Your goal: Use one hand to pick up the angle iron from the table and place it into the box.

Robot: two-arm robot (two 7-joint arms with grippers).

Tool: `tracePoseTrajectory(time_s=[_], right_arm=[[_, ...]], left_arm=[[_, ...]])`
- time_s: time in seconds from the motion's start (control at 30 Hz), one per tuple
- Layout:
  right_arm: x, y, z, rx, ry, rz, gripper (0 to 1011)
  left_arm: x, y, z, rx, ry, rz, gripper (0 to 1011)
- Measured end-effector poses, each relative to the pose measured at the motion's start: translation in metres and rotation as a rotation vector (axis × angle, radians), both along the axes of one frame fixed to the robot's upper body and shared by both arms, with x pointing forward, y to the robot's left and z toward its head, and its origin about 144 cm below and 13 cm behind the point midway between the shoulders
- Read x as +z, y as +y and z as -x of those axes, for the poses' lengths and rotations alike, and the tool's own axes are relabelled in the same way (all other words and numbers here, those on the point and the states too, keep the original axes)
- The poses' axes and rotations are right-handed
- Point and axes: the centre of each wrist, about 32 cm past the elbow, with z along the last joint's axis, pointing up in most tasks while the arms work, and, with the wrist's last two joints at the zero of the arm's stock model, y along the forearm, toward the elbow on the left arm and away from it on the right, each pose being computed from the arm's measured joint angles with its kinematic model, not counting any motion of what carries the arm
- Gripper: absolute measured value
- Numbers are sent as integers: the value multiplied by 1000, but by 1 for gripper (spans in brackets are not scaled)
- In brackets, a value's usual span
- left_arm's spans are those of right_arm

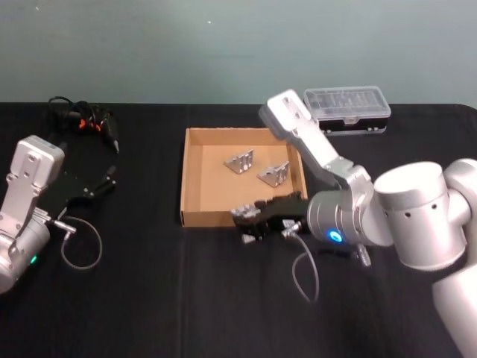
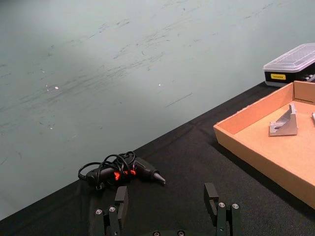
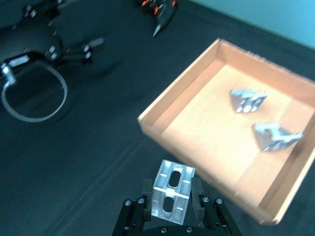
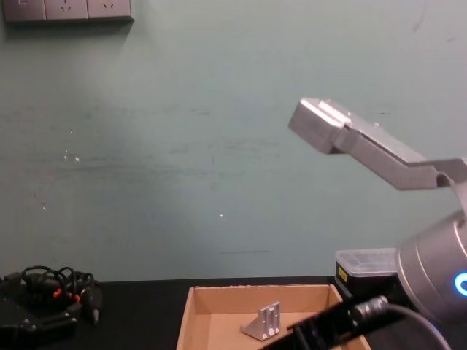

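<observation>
The black table (image 1: 149, 298) spreads across the head view, with the tan cardboard box (image 1: 195, 179) at its middle and a clear-lidded black plastic case (image 1: 348, 110) behind the box's far right corner. The head view gives the whole layout; the chest view, looking low across the table, shows the box's far wall and just one bracket standing inside it.

The right arm comes in from the right of the head view, its silver elbow link raised above the box's far right corner and its forearm bent back down toward the near wall. The right gripper (image 1: 250, 221) sits at the box's near edge, just outside the front wall. The right wrist view shows what the head view blurs — the fingers (image 3: 198, 196) are clamped on either side of an aluminium angle iron (image 3: 171, 195), slotted face up, held above the tabletop short of the box wall.

Two more angle brackets lie inside the box toward its far right — one (image 1: 241, 161) further left, the other (image 1: 274, 174) beside it.

The left arm rests at the left edge of the table; the left gripper (image 2: 167, 206) hangs with its fingers spread apart, gripping nothing. Ahead of it lies a black tool with a coiled cable and orange markings (image 2: 120, 171).
</observation>
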Motion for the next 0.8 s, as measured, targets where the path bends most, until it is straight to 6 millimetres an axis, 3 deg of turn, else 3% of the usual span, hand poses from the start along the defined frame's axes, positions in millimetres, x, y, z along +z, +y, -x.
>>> tracePoseTrajectory(time_s=[0.27, 0.8], right_arm=[[3, 2, -23, -18, -18, -10, 474], [-10, 21, -65, -17, -49, -3, 474]], left_arm=[[0, 0, 0, 0, 0, 0, 1011], [0, 0, 0, 0, 0, 0, 1011]])
